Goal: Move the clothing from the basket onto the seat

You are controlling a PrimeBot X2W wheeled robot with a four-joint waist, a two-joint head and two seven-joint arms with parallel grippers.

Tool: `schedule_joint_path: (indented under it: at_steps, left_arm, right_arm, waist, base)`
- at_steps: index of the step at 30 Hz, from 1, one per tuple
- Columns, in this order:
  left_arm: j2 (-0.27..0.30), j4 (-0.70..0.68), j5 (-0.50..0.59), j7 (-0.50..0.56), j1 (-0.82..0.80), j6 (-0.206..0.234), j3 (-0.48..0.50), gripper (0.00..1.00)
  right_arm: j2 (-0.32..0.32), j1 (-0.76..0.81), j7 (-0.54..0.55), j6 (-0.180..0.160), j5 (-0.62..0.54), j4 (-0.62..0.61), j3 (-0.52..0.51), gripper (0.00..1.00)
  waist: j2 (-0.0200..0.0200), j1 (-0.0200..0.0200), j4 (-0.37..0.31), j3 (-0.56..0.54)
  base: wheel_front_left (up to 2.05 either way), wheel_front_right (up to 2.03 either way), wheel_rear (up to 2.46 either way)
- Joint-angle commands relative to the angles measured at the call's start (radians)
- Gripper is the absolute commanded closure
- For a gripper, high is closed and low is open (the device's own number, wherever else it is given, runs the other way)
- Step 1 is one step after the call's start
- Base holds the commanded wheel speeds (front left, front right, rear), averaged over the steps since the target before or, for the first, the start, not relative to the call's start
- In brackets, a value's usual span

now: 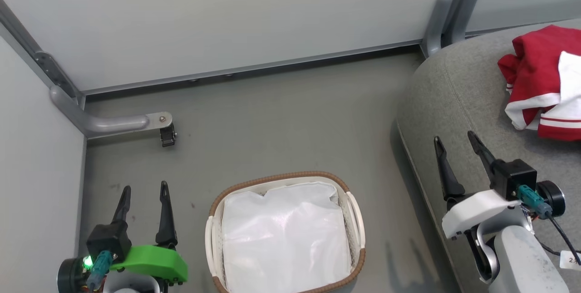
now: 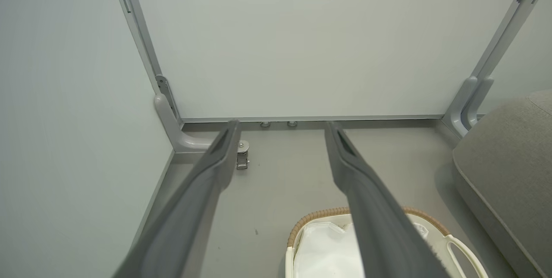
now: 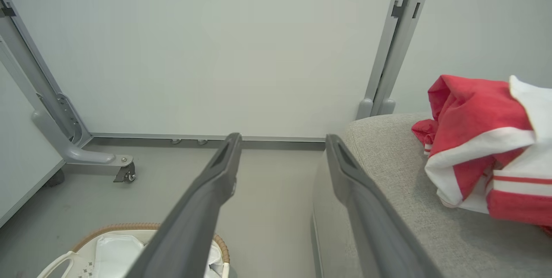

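Right gripper (image 1: 454, 136) is wide open, two dark fingers spread in a clear V, nothing between them, hanging over the near-left edge of the grey seat (image 1: 454, 88). The red jersey (image 1: 540, 70) lies bunched on the seat ahead of this gripper and off to its right, well apart from the fingertips, with white trim and the white inner side folded up on top; its right part runs off the head view's edge. In the right wrist view the same heap sits to the right of the right-hand finger, not touching it, and the left-hand finger hangs over the floor (image 1: 272, 116) past the seat's edge. The basket (image 1: 281, 177) stands on the floor to the left of the right gripper and lower in the head view, between the two grippers, white liner (image 1: 286, 234) showing inside. Left gripper (image 1: 145, 186) is also open, fingers parted and holding nothing, over bare floor, basket just to its right; in its wrist view the basket rim peeks out from behind its right-hand finger. Ahead of the left gripper a grey partition foot with a small caster (image 1: 167, 136) sits at the base of the pale wall panel (image 1: 227, 20)
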Motion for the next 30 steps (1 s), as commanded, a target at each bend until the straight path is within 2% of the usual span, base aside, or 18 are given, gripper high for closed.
schedule_joint_path:
  at_steps: [1, 10, 11, 15, 30]
  left_arm:
    - [0.002, -0.003, -0.008, 0.001, 0.023, 0.002, 0.009, 0.00]
    - [0.002, -0.004, -0.057, 0.001, 0.077, -0.020, 0.018, 0.00]
    - [0.000, -0.002, -0.060, 0.000, 0.066, -0.018, 0.017, 1.00]
    - [-0.004, 0.030, -0.076, 0.008, 0.063, -0.018, 0.019, 1.00]
    - [-0.002, 0.005, -0.347, 0.081, 0.045, -0.034, 0.044, 1.00]
  right_arm:
    - [-0.001, 0.024, -0.002, -0.001, 0.007, 0.002, -0.002, 0.00]
    - [0.008, 0.070, -0.002, -0.001, 0.008, 0.012, -0.006, 0.00]
    - [0.010, 0.057, 0.000, 0.000, 0.005, 0.012, -0.006, 1.00]
    - [0.018, 0.072, 0.009, 0.000, 0.020, 0.043, -0.010, 1.00]
    - [0.022, 0.090, 0.082, 0.000, 0.318, 0.007, -0.030, 1.00]
  waist:
    - [0.0000, 0.0001, 0.009, -0.027]
    - [0.0000, 0.0001, 0.006, -0.055]
    - [0.0000, 0.0001, 0.007, -0.053]
    - [0.0000, 0.0001, 0.007, -0.055]
    - [0.0000, 0.0001, 0.007, -0.061]
  base:
    - [0.00, 0.00, 0.00]
    - [0.00, 0.00, 0.00]
    - [0.00, 0.00, 0.00]
    - [0.00, 0.00, 0.00]
    - [0.00, 0.00, 0.00]
